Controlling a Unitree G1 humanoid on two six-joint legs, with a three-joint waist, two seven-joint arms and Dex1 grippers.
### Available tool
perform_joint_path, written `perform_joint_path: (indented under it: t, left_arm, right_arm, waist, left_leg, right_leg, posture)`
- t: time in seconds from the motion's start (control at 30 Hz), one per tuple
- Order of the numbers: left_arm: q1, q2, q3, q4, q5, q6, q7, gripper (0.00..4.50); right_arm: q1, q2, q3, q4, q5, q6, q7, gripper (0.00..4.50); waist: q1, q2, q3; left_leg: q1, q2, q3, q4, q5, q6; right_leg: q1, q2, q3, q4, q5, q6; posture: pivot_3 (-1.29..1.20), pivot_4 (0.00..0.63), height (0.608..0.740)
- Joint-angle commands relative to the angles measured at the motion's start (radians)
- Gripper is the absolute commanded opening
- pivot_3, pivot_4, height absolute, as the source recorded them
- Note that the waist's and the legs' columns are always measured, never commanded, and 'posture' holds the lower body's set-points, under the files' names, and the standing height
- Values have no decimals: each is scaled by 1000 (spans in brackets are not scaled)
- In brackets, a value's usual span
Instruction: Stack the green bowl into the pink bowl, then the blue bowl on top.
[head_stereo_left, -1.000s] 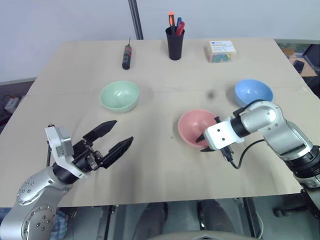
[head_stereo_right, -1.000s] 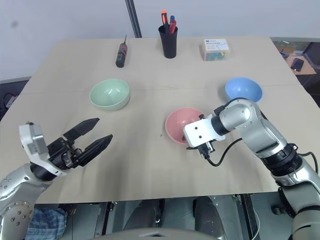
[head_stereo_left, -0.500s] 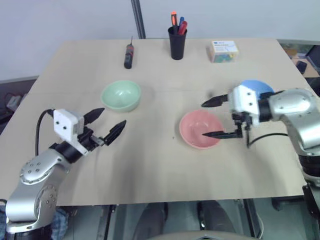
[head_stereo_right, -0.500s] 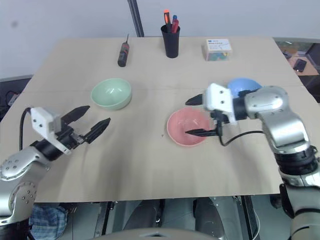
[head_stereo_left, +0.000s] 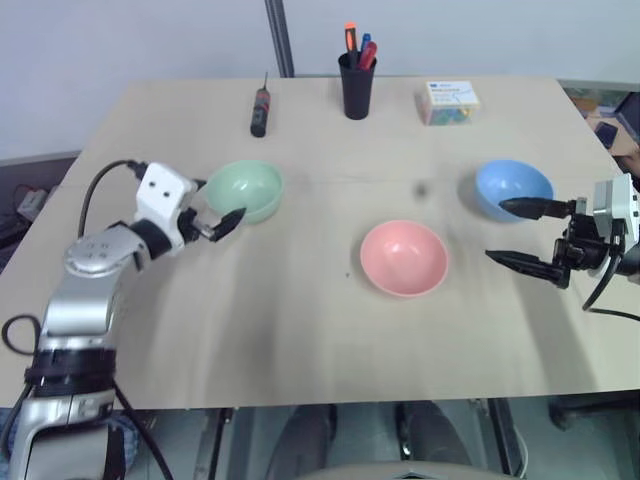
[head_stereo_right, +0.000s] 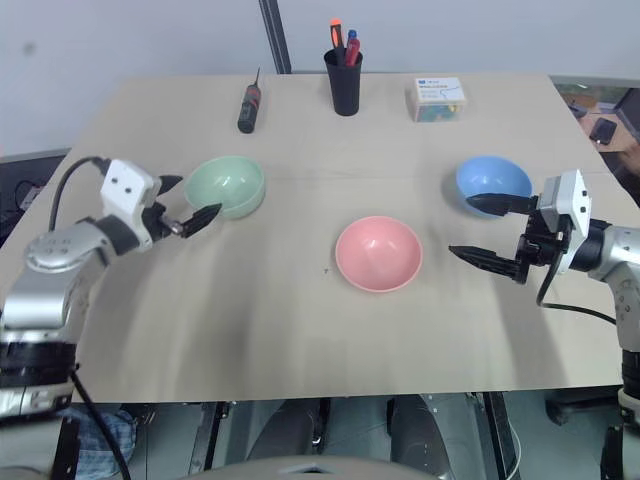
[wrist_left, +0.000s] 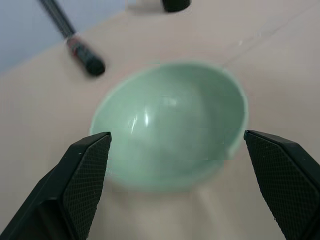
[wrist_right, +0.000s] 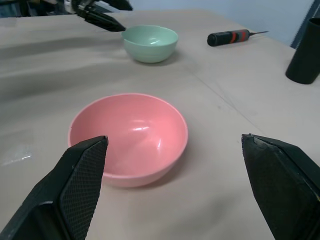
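Left wrist view: left gripper (wrist_left: 177, 185) jaws spread wide, green bowl (wrist_left: 172, 122) framed between the fingertips, not touched yet. Head view puts that bowl (head_stereo_left: 243, 191) on the left half of the table (head_stereo_left: 300, 330), upright, empty.

Pink bowl (head_stereo_left: 404, 258) sits mid-table, upright, empty, well apart from the green one. Blue bowl (head_stereo_left: 514, 188) is on the right, also upright and empty. Right gripper (head_stereo_left: 523, 234) is just beside the blue bowl, jaws wide, holding nothing; one fingertip reaches over the bowl's near rim.

Handling guess: all three look like thin smooth plastic, so light, stiff enough, not fragile. Glossy curved wall means a squeeze across the whole bowl would likely slip or pop it out. Better bet is pinching the rim, one finger inside and one outside. Same size bowls should nest but not deeply, so the drop into pink wants to be centred, else green tips on the rim.

Other containers: black cup (head_stereo_left: 352, 82) at the far edge holds pens. Small box (head_stereo_left: 448, 101) to its right, contents unclear. Screwdriver (head_stereo_left: 259, 108) lies loose beyond the green bowl.
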Motion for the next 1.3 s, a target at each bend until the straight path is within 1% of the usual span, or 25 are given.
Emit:
perform_joint_path:
  t: [0.03, 0.37, 0.47, 0.53, 0.57, 0.63, 0.67, 0.73, 0.77, 0.87, 0.93, 0.97, 1.1, 1.3]
  left_arm:
    - [-59, 4, -49, 73, 52, -69, -51, 4500]
    - [-132, -16, -130, 214, 129, -157, -133, 4500]
    - [-146, -26, -144, 251, 142, -141, -145, 4500]
    - [-158, -24, -163, 283, 172, -150, -141, 4007]
    - [-164, -22, -174, 298, 191, -155, -137, 3571]
    - [-173, -20, -189, 327, 223, -173, -130, 3107]
    - [-178, -19, -195, 342, 236, -185, -126, 2728]
    - [-190, -22, -208, 369, 256, -202, -125, 2181]
    - [-194, -25, -211, 378, 262, -208, -130, 2077]
    - [-205, -34, -214, 388, 268, -214, -136, 1165]
    - [-209, -36, -215, 393, 273, -225, -138, 296]
    - [-212, -36, -216, 398, 278, -233, -139, 54]
    - [-223, -38, -218, 413, 289, -255, -140, 54]
    - [-285, -58, -237, 388, 279, -296, -214, 54]
  right_arm:
    - [-18, -21, -5, -18, 20, -26, -9, 4455]
    - [-30, -37, 16, -33, 31, -25, -32, 4455]
    - [-29, -38, 22, -40, 35, -23, -38, 4455]
    - [-31, -39, 23, -43, 37, -21, -41, 4500]
    - [-31, -40, 23, -43, 39, -20, -42, 4500]
    - [-31, -41, 19, -42, 46, -17, -42, 4500]
    - [-30, -41, 17, -42, 50, -15, -42, 4500]
    - [-23, -45, 15, -35, 50, -20, -37, 4500]
    - [-22, -46, 14, -31, 51, -23, -36, 4500]
    - [-24, -44, 9, -29, 62, -24, -39, 4500]
    - [-28, -38, 2, -31, 76, -19, -46, 4500]
    - [-29, -37, 1, -31, 81, -20, -47, 4500]
    - [-29, -35, -2, -33, 93, -28, -51, 4500]
    - [-27, -42, -6, -32, 104, -30, -54, 4500]
  waist:
    - [-3, 0, 0]
    - [-9, 0, 0]
    - [-8, 0, 0]
    - [-8, 0, 0]
    - [-9, 0, 0]
    - [-9, 0, 0]
    - [-9, 0, 0]
    - [-10, 0, 0]
    - [-10, 0, 0]
    - [-9, 0, 0]
    - [-6, 0, 0]
    - [-6, 1, -1]
    - [-7, 0, 0]
    - [-4, 0, 0]
  left_leg:
    - [0, 0, 0, 0, 0, 0]
    - [-1, 0, -1, 1, 0, 0]
    - [-1, 0, -1, 2, 0, 0]
    - [-1, 0, -1, 3, 0, 0]
    - [-1, 0, -1, 4, 0, 0]
    - [-1, 0, -1, 4, 0, 0]
    - [-1, -1, -1, 4, 0, 0]
    - [-1, 0, -1, 5, 0, 0]
    - [-1, 0, -1, 5, 0, 0]
    - [-1, -1, -1, 5, 0, 0]
    - [-1, 0, -1, 6, 0, 0]
    - [0, -1, -1, 6, 0, 0]
    - [0, -1, -1, 6, 0, 0]
    - [-1, -1, -2, 7, 0, 0]
  right_leg:
    - [0, 0, 0, 0, 0, 0]
    - [0, 0, -1, 1, 0, 0]
    - [0, 0, -1, 2, 0, 0]
    - [0, 0, -1, 3, 0, 0]
    - [0, 0, -1, 4, 0, 0]
    - [0, 0, -1, 4, 0, 0]
    - [0, 0, -1, 5, 0, 0]
    - [0, 0, -1, 5, 0, 0]
    - [0, 0, -1, 5, 0, 0]
    - [0, 0, -1, 5, 0, 0]
    - [0, 0, -1, 5, 0, 0]
    - [1, 0, -1, 5, 0, 0]
    - [0, 0, -1, 6, 0, 0]
    - [0, 0, -1, 6, 0, 0]
  posture:
    - [0, 150, 740]
    - [0, 150, 740]
    - [0, 150, 740]
    - [0, 150, 740]
    - [0, 150, 740]
    - [0, 150, 740]
    - [0, 150, 740]
    - [0, 150, 740]
    - [0, 150, 740]
    - [0, 150, 740]
    - [0, 150, 740]
    - [0, 150, 740]
    - [0, 150, 740]
    - [0, 150, 740]
